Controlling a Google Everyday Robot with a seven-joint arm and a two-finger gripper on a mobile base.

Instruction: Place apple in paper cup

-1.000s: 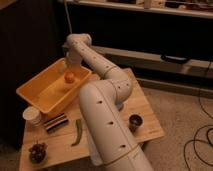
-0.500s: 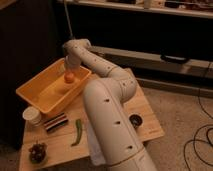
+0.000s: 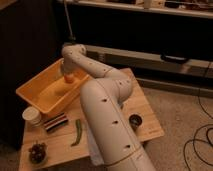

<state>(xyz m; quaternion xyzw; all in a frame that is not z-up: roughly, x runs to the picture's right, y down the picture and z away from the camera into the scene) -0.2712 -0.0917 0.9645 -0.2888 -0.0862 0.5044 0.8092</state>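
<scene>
The step in hand is the pickup: the apple (image 3: pixel 69 78) has yet to be grasped. It lies inside the yellow bin (image 3: pixel 31 96), toward the far end, on the bin's floor. The arm reaches over the surface (image 3: pixel 146 113) and bends down into the bin, so the claw (image 3: pixel 67 71) hangs right over the apple, close above it or touching its top; which of the two I cannot tell, since the wrist hides the tips. The claw stands wide open and has hold of nothing, and the apple looks at rest, not lifted.

The cup (image 3: pixel 32 116) stands upright at the left edge of the surface, just outside the bin's near end and well apart from the apple. A striped block (image 3: pixel 56 122) lies beside it, a green pod (image 3: pixel 77 133) further right, grapes (image 3: pixel 37 151) at the front edge, and a dark bowl (image 3: pixel 134 121) on the other side of the arm.

Next, I judge, the claw must settle with one finger on each side of the apple and close on it, then lift clear of the bin wall, swing to the cup and lower straight down. The apple looks narrower than the cup's mouth, but the release needs to be centred, or it may tip the cup or roll off the rim
</scene>
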